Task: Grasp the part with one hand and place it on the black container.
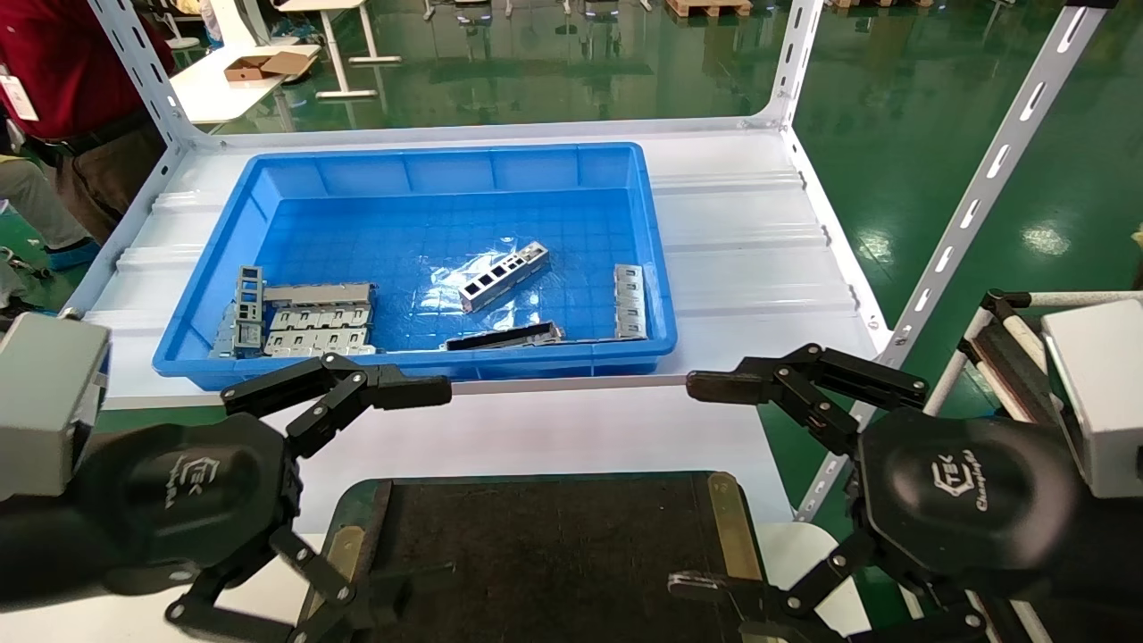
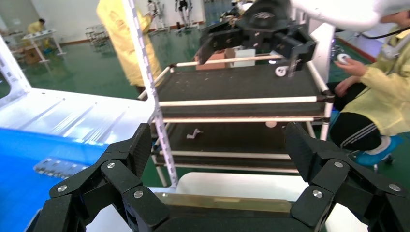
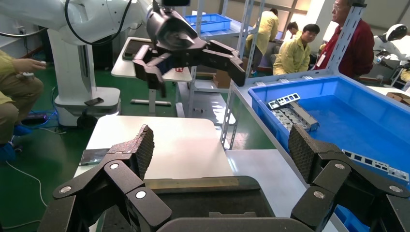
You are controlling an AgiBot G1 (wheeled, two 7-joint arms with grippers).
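both the left tool (image 1: pixel 393 500) and right tool (image 1: pixel 705 482) hang open over the black container (image 1: pixel 554 545); either should approach the part (image 1: pixel 503 276) squarely across its narrow width.

The left gripper (image 1: pixel 415 496) is being held low on the robot's left with its fingers spread wide. The right gripper (image 1: pixel 705 487) is being held opposite it, fingers likewise spread, nothing between them.

The bin (image 1: pixel 420 170) sits on a metal rack's shelf, behind the table (image 1: pixel 750 241). The part (image 1: pixel 503 276) lies mid-bin; a strip (image 1: pixel 504 337) lies at the front wall, a bracket cluster (image 1: pixel 299 317) in the front-left corner. The container (image 1: pixel 545 554) lies at the table's front edge.
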